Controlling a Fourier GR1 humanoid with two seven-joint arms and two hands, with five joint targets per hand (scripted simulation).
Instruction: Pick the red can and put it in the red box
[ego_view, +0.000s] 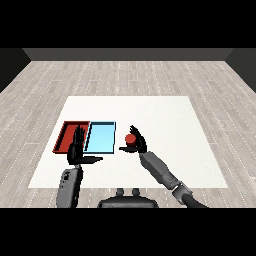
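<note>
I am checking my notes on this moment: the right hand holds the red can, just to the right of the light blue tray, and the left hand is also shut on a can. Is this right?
Not quite. The head view shows the left hand open, fingers straight, holding nothing, at the near edge of the red tray. The right hand is also still open, around the red can, just right of the light blue tray.

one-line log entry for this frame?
right hand: open at red can, right of light blue tray | left hand: open | red tray: no can
</note>
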